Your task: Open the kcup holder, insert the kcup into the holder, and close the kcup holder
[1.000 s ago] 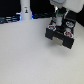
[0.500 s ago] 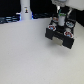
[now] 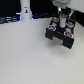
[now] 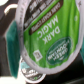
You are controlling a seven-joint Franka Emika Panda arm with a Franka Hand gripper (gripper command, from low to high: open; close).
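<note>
One arm reaches down at the far side of your pale surface [image 3: 30,55], towards the exterior view's right. Its tool [image 3: 60,19] hangs directly above the kcup holder [image 3: 61,34], a black boxy unit with pale patches. In the wrist view, the kcup [image 4: 50,32] fills nearly the whole picture, its green lid facing the camera, very close to the tool. The tool is clamped on the kcup.
</note>
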